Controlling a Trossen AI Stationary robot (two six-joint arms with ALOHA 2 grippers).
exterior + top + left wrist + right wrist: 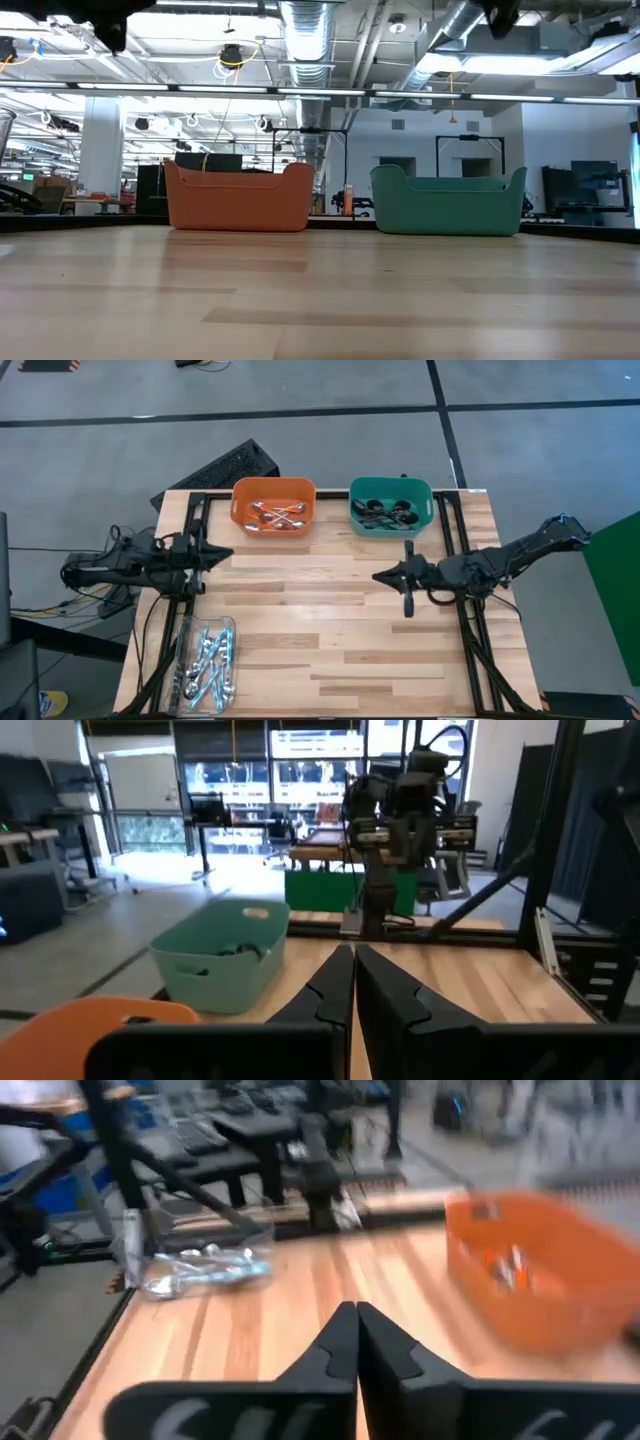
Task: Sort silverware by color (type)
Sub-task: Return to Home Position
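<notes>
Clear bin [205,622]: nearest us, at the near left corner of the wooden table [330,650]. It holds a heap of light-blue-handled spoons [210,663].
Bare boards: we see no loose spoon on them, so we judge the sorting done.
Left gripper [226,554]: farther back, it hangs over the table's left edge. Its fingers are pressed together and pinch nothing, as its own wrist view confirms [353,955].
Right gripper [378,575]: it hovers over the table's right half, pointing toward the middle. Its fingers are also pressed together and empty [356,1312].
Orange bin [240,495]: at the far edge, left of centre, it holds the orange-handled spoons [275,515].
Teal bin [425,495]: just beside the orange bin on its right, it holds the dark spoons [385,512].
Step in hand: we judge this to be the return to rest.
How to do it well: we would draw each arm back toward its own side with fingers closed. We would lift before swinging, so the right arm passes well apart from the teal bin and the left arm avoids the clear bin.
</notes>
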